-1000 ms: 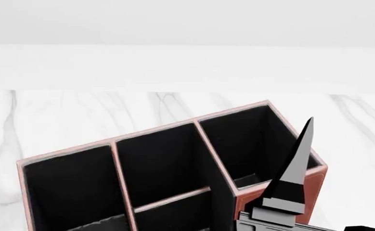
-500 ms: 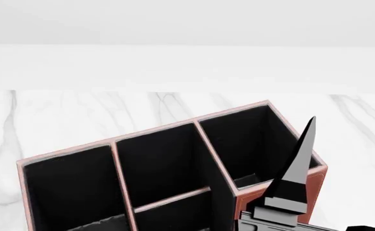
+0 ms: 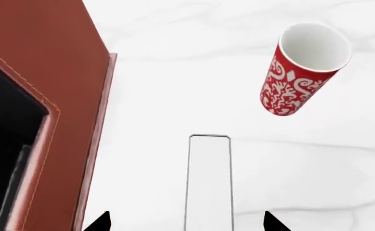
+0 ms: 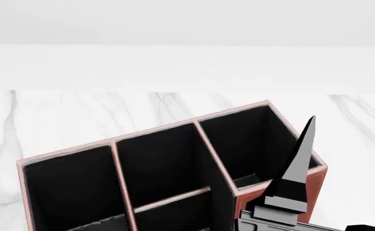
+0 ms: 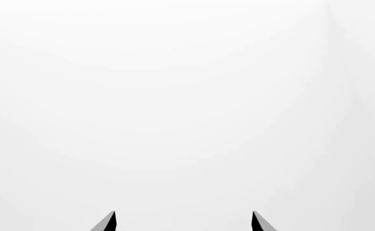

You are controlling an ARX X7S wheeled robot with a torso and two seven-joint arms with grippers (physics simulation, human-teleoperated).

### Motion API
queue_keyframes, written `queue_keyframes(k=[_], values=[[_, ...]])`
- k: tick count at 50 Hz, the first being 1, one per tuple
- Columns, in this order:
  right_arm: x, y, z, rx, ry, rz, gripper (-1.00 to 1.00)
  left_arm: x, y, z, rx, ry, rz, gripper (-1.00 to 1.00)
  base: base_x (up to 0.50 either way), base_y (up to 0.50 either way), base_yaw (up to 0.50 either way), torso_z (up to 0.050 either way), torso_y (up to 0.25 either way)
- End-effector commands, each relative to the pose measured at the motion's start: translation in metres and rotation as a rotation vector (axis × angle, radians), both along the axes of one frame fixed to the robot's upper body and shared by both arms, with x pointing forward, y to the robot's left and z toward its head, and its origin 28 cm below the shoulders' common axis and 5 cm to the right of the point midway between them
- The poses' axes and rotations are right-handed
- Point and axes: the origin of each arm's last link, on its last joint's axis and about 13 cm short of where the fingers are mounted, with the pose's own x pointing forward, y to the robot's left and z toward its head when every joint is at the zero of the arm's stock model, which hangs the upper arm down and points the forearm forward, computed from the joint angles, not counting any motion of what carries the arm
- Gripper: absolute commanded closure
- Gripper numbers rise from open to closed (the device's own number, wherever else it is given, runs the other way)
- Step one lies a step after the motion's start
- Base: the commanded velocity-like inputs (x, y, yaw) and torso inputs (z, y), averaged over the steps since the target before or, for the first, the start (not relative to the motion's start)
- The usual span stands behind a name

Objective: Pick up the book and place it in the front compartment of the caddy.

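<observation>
The left gripper (image 3: 186, 223) has its fingertips spread wide. The book (image 3: 210, 183) sits edge-on between them, white page edges showing, touching neither tip. Just beside the book is the reddish-brown outer wall of the caddy (image 3: 58, 72). Farther off on the marble table (image 3: 174, 96) is the red-and-white mug (image 3: 296, 77). The right gripper (image 5: 182, 222) is likewise spread, facing blank white. In the head view the caddy fills the lower centre, and a dark gripper finger (image 4: 298, 166) rises at lower right.
</observation>
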Motion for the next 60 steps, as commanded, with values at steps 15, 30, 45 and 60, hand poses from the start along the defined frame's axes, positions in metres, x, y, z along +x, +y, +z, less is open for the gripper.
queue_keyframes(k=[15, 30, 45, 60], values=[[0.003, 0.000, 0.000, -0.044, -0.031, 0.011, -1.00, 0.001, -0.018, -0.022, -0.005, 0.006, -0.009, -1.00, 0.00, 0.00, 0.00, 0.000, 0.000], [0.002, -0.001, 0.001, -0.041, -0.034, 0.009, -1.00, -0.001, -0.022, -0.034, -0.008, 0.021, -0.025, -1.00, 0.00, 0.00, 0.00, 0.000, 0.000], [0.002, -0.002, 0.001, -0.038, -0.035, 0.007, -1.00, -0.002, -0.021, -0.041, 0.011, 0.021, -0.039, 1.00, 0.00, 0.00, 0.00, 0.000, 0.000], [0.002, -0.001, 0.000, -0.036, -0.034, 0.009, -1.00, 0.005, -0.017, -0.025, 0.009, -0.003, -0.069, 1.00, 0.00, 0.00, 0.00, 0.000, 0.000]])
